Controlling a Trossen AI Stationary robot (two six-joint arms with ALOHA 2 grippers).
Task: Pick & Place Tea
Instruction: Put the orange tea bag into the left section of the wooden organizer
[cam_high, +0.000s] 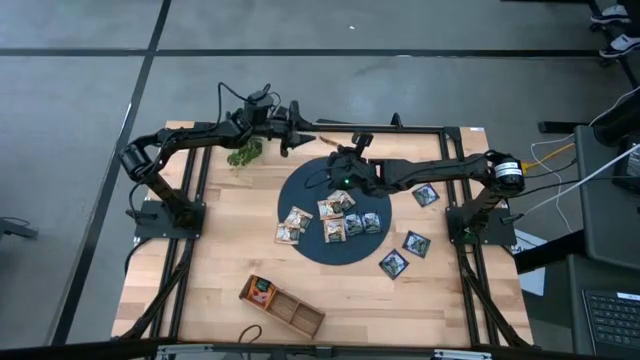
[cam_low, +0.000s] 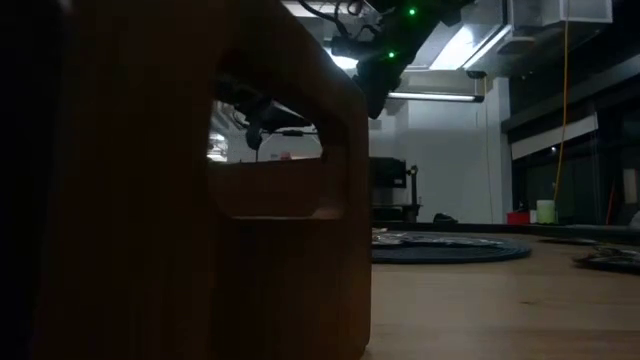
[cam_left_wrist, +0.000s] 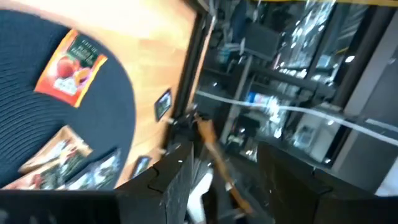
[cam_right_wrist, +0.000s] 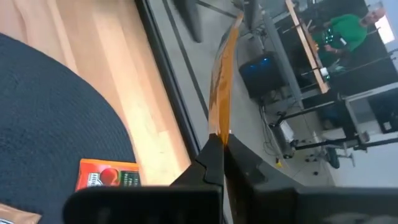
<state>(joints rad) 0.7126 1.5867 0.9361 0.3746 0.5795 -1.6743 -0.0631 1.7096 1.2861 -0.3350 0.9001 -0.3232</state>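
Observation:
Several tea sachets (cam_high: 335, 215) lie flat on the round dark mat (cam_high: 300, 190), among them an orange one (cam_left_wrist: 71, 59) (cam_right_wrist: 109, 177). My right gripper (cam_right_wrist: 217, 146) (cam_high: 338, 155) hangs over the mat's far edge, shut on another orange sachet (cam_right_wrist: 221, 87), which shows edge-on. My left gripper (cam_high: 303, 130) (cam_left_wrist: 227, 180) stands open close beside it, toward the far edge. In the left wrist view that held sachet (cam_left_wrist: 214, 149) shows as a thin orange strip between the left fingers. Whether they touch it, I cannot tell. My right gripper pinches the orange sachet by one edge (cam_right_wrist: 219, 129) between its two fingers. The fingers point toward the table's far side, slanting a little downward. The sachet sticks out beyond the fingertips, edge-on to the camera, and is lifted clear of the mat.
A long brown compartment tray (cam_high: 283, 305) lies near the front edge and fills the left of the low view (cam_low: 180, 200). A green plant (cam_high: 245, 152) sits at the far left. Three sachets (cam_high: 415, 243) lie on the wood right of the mat. A person (cam_right_wrist: 339, 31) is in the room beyond.

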